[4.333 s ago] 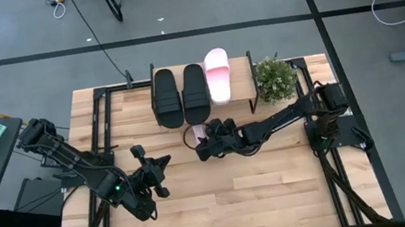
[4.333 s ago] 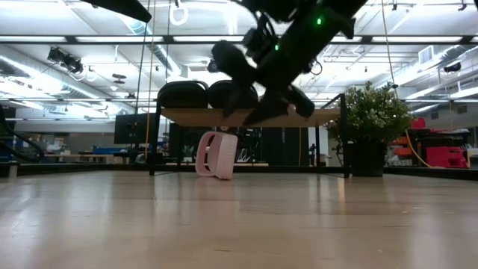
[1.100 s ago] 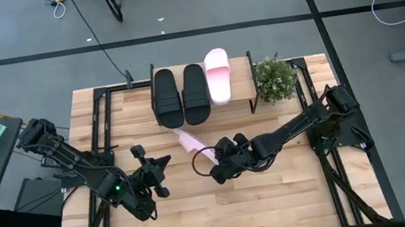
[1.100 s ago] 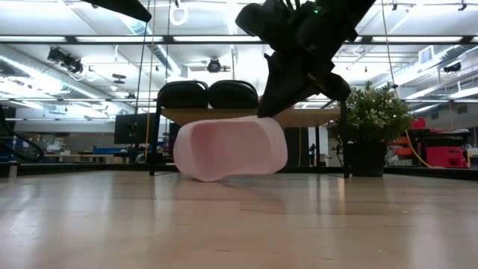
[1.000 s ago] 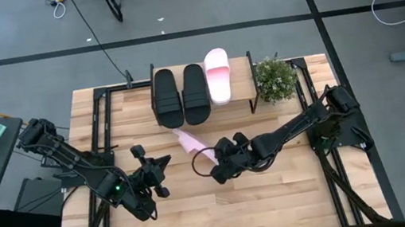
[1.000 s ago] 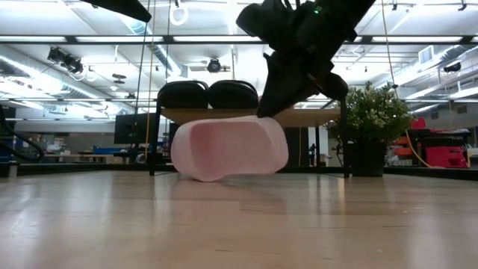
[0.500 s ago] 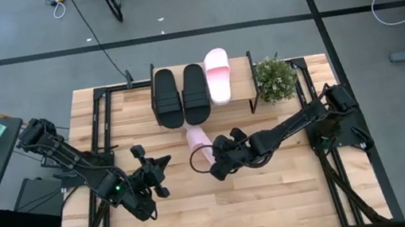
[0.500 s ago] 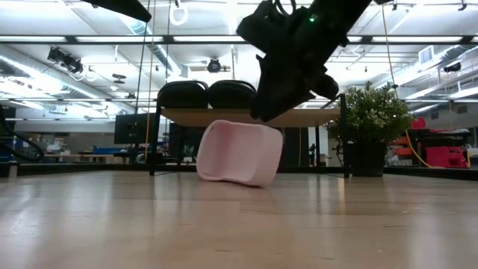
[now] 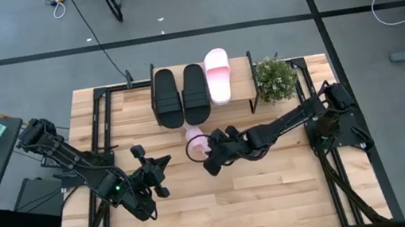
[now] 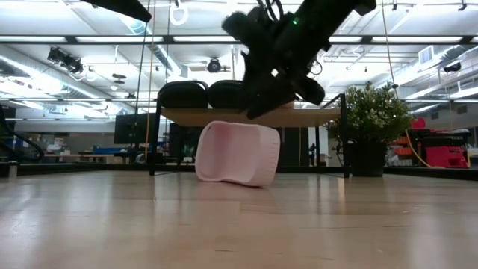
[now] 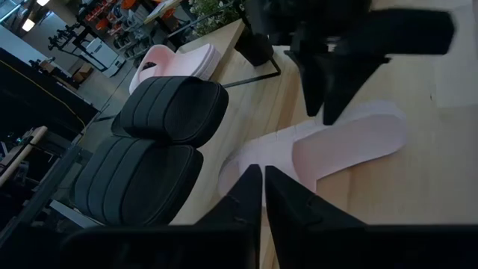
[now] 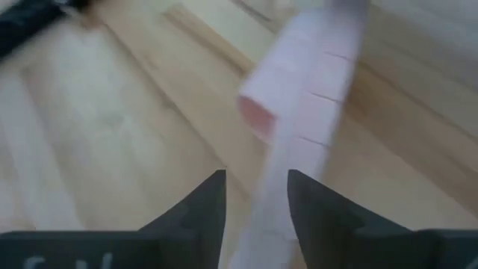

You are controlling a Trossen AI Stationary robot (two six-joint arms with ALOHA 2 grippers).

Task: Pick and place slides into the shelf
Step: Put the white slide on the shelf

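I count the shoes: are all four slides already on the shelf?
No: the high view shows one pink slide on the table before the shelf.

I see open table (image 9: 224,207) all along the front. Ahead, the loose pink slide (image 9: 194,140) blocks only the middle of the shelf (image 9: 241,91) front; the shelf's left end is free, and so is the right end, beside the plant (image 9: 274,78).

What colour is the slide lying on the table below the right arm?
Light pink; clearest in the low view.

**Worktop layout**

Three slides (image 9: 193,92) lie side by side on the shelf (image 9: 240,84) at upper centre. A plant (image 9: 274,78) stands just right of it. A fourth slide (image 9: 195,141) lies on the worktop (image 9: 278,191) just below the shelf.
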